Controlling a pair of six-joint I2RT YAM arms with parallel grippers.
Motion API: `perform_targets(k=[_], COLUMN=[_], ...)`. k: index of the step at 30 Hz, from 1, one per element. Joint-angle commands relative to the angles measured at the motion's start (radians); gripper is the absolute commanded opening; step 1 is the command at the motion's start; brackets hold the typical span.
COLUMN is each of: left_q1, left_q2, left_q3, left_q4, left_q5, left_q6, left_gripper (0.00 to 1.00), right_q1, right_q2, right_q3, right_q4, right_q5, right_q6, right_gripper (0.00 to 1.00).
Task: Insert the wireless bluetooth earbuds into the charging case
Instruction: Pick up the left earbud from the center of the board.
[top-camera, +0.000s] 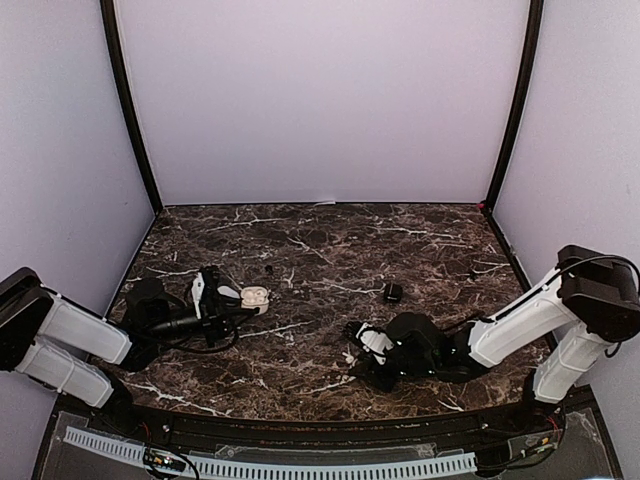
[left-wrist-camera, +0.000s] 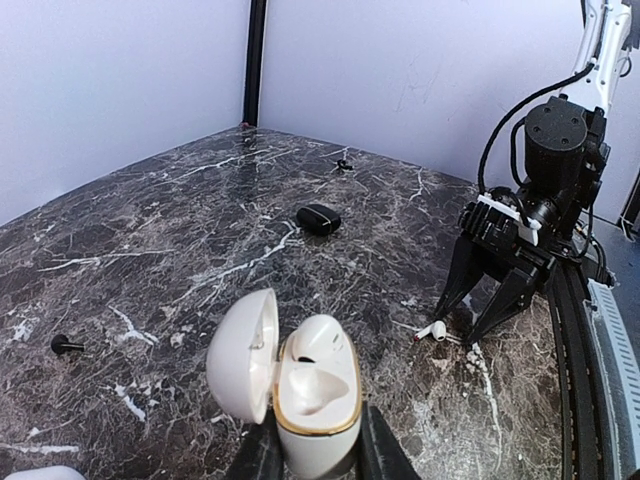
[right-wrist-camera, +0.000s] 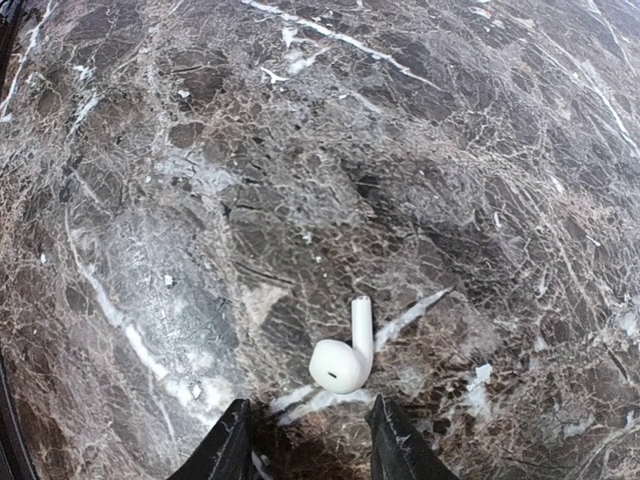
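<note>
Step in hand: pickup of one bud. Right tool (right-wrist-camera: 310, 418) open; white earbud (right-wrist-camera: 340, 362) lies on counter (right-wrist-camera: 150, 150) just beyond its tips, in line with the gap. Left tool (left-wrist-camera: 318, 455) clamps the open charging case (left-wrist-camera: 315, 400). Next, probably: lower, close gently on the bud.

On the dark marble table (top-camera: 320, 235), the left gripper (top-camera: 240, 297) holds a white case (top-camera: 256, 296) at its tips (a pale oval against the stone), left of centre. A small black case (top-camera: 392, 291) lies well apart, further right. The right gripper (top-camera: 357, 352) reaches low over the table, nearer the front edge.
</note>
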Motion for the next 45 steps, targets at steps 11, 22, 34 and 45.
perform_targets(k=[11, 22, 34, 45], left_q1=[0.002, 0.001, 0.001, 0.0], left_q2=[0.02, 0.015, 0.008, 0.008], left_q3=[-0.002, -0.003, -0.006, -0.006], left_q4=[0.101, 0.104, 0.105, 0.104], left_q5=[0.041, 0.036, 0.04, 0.044], left_q6=[0.019, 0.025, 0.025, 0.025], left_gripper=[0.0, 0.0, 0.0, 0.0], right_q1=[0.02, 0.033, 0.034, 0.034], right_q2=[0.066, 0.116, 0.154, 0.181], right_q3=[-0.073, -0.035, -0.009, 0.019], right_q4=[0.168, 0.151, 0.128, 0.102], right_q5=[0.03, 0.03, 0.03, 0.03], right_q6=[0.026, 0.026, 0.026, 0.026], right_gripper=[0.39, 0.39, 0.39, 0.39])
